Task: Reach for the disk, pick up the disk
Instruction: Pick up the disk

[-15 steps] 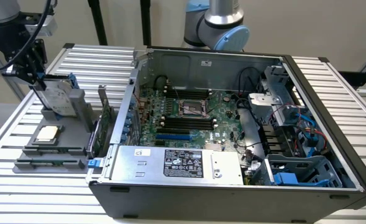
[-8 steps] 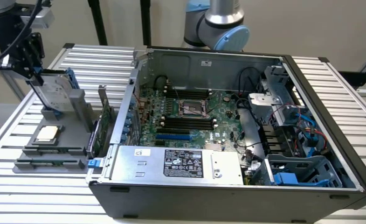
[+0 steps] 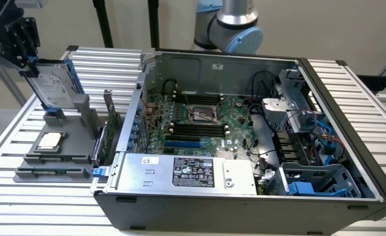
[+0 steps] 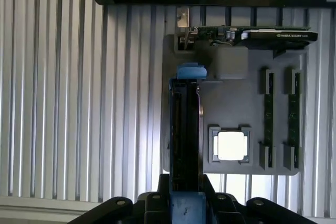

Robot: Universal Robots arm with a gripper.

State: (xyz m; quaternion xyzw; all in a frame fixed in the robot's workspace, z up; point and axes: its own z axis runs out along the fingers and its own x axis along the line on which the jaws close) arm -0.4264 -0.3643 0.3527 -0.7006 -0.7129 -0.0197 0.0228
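the gripper (image 3: 31, 65) is closed on the top end of the disk (image 3: 53, 84) — the drive hangs upright below it, its lower end at the grey holder (image 3: 81, 129), beside the square chip (image 3: 50, 141) — seated or lifted, unclear.

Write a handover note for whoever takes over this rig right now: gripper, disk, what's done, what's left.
Gripper: jaws closed on the upper end of the disk.
Disk: on edge and tilted, over the grey holder tray at the exterior view's left, beside the open computer case.
Done: reach and grasp.
Left: the lift. The disk's lower end is at the tray's stand; whether it has cleared it cannot be told.
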